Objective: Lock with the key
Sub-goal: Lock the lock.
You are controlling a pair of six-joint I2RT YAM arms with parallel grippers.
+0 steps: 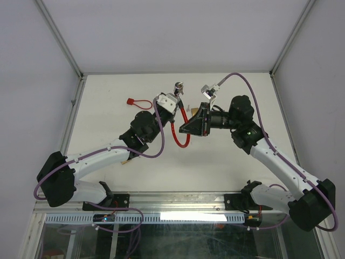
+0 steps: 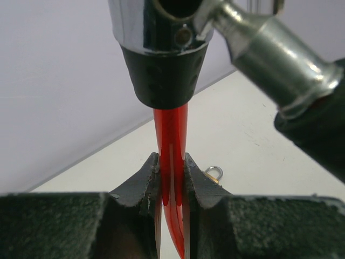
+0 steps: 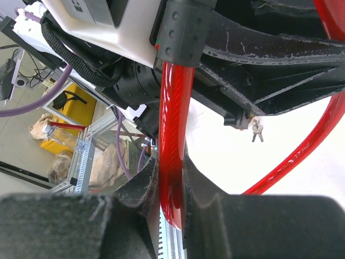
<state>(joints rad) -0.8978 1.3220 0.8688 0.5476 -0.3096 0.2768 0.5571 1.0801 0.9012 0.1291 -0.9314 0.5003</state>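
**Operator:** Where is the lock for me right now?

**Spotter:** Off the bench point(image 1: 108, 129). You hold the red cable point(image 1: 180, 141) in the air between both arms, over the middle of the bench. Its loop sags toward the arm bases.

**Operator:** What are my left jaws doing?

**Spotter:** They are clenched on the red cable, just below the lock head point(image 2: 161, 54), which is chrome with a black collar. In your left wrist view the cable runs straight up from the pinch into that collar. A chrome plug point(image 2: 280, 65) with a black sleeve slants in from the right and meets the head near the top edge. I cannot tell whether it is seated.

**Operator:** And my right jaws?

**Spotter:** Clenched as well, on the red cable, a little below a black dimpled sleeve point(image 3: 186, 32). Your left arm's black fingers point(image 3: 269, 59) sit close behind it.

**Operator:** Where is the key?

**Spotter:** A small pair of keys point(image 3: 257, 131) shows in your right wrist view, beyond the left arm and apart from both jaws. I cannot tell whether they lie flat or hang. Your left wrist view shows a small metal ring point(image 2: 214, 172) on the bench just past the jaws. From above, a red tab point(image 1: 136, 101) lies on the bench, left of the left wrist and apart from the cable.
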